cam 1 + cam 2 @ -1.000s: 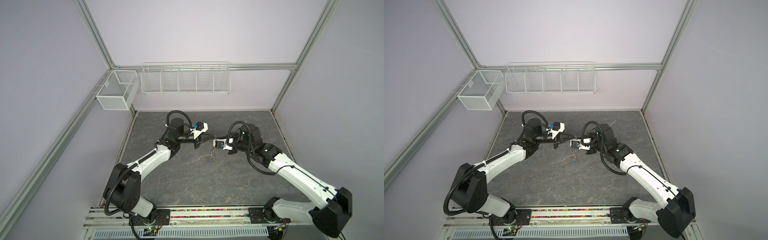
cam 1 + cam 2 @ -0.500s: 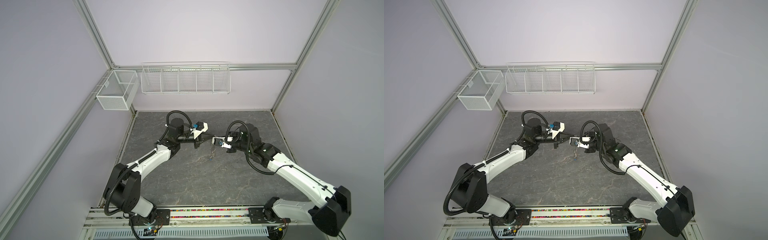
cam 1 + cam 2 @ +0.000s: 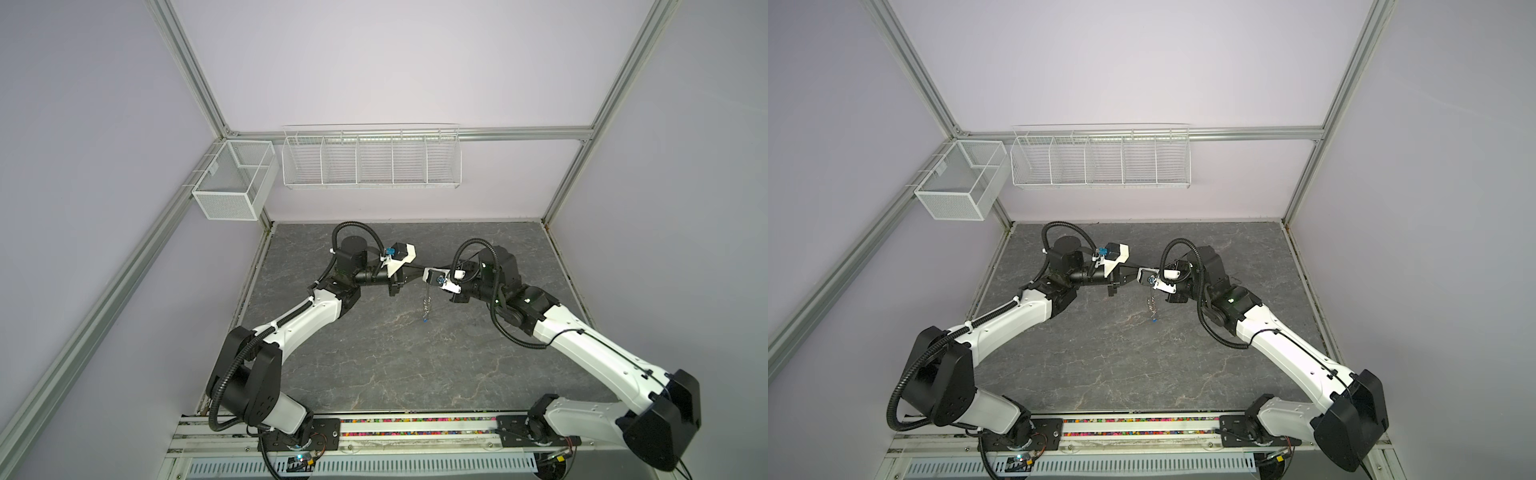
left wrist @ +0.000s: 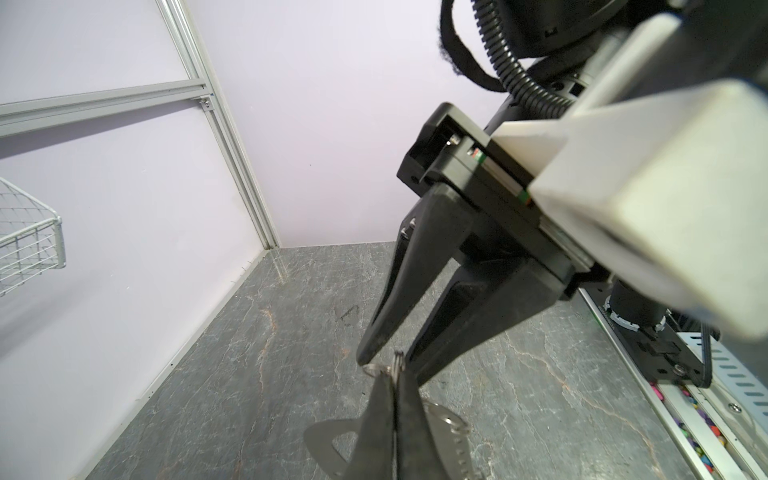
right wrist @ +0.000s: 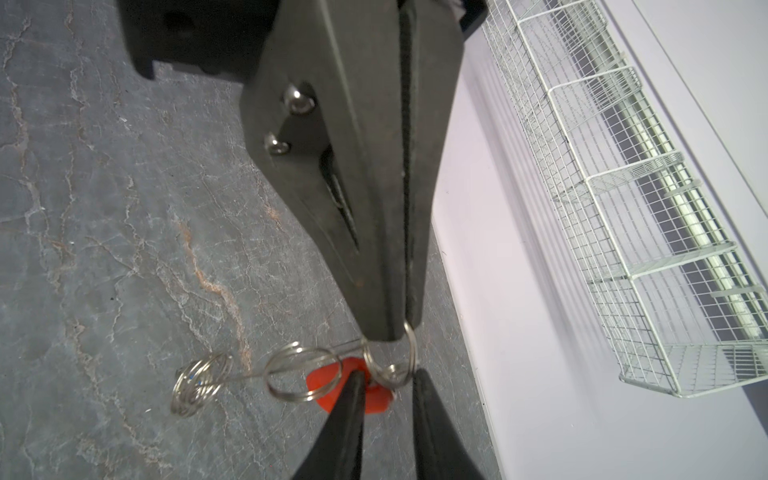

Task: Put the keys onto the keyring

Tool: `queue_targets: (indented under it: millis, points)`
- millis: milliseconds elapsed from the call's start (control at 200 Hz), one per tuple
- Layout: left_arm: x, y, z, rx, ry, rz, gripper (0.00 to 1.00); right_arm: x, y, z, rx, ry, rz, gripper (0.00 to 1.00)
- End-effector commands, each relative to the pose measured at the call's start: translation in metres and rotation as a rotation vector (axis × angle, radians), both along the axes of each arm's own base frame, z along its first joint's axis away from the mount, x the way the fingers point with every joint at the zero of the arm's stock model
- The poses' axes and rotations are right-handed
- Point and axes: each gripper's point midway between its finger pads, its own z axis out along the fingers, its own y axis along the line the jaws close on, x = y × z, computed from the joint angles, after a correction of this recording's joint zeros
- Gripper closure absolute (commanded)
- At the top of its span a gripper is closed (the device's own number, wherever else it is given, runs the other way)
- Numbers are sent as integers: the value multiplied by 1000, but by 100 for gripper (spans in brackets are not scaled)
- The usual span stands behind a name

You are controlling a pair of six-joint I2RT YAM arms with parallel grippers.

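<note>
While I work the threading step above the worktop [image 3: 374,353] | my left end effector [image 5: 395,328] pressed together on the keyring [image 4: 328,436] | my right end effector [image 5: 388,374] spread astride a small ring [image 5: 410,345] at left's tip, orange-tagged key [image 5: 328,388] just behind | next, I judge: fine, steady feed onto ring.

Your left arm [image 3: 299,320] and right arm [image 3: 582,345] both reach inward with elbows out, and they meet tip to tip. Your left gripper [image 4: 392,374] has its fingers pressed together. Your right gripper [image 5: 387,376] faces it with its fingers a little apart.
</note>
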Motion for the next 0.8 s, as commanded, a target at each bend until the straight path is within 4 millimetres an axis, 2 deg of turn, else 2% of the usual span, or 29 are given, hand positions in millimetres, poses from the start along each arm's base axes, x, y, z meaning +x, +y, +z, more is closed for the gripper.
queue_targets:
  millis: [0, 235, 445, 585, 700, 795]
  points:
    - [0, 2, 14, -30, -27, 6, 100, 0, 8, 15, 60, -4, 12, 82]
    - [3, 3, 20, -41, -48, 29, 100, 5, 6, 3, 34, 40, -24, 93]
    - [9, 4, 27, -76, -69, 66, 100, 6, 10, -2, 59, 78, -31, 93]
    - [13, 4, 25, -100, -59, 83, 100, 6, 15, 6, 120, 93, -31, 93]
    - [14, 2, 21, -120, -35, 77, 100, 6, 16, 12, 160, 93, -28, 87]
    - [11, 2, 18, -134, -24, 51, 100, 7, 7, 11, 148, 101, -51, 84]
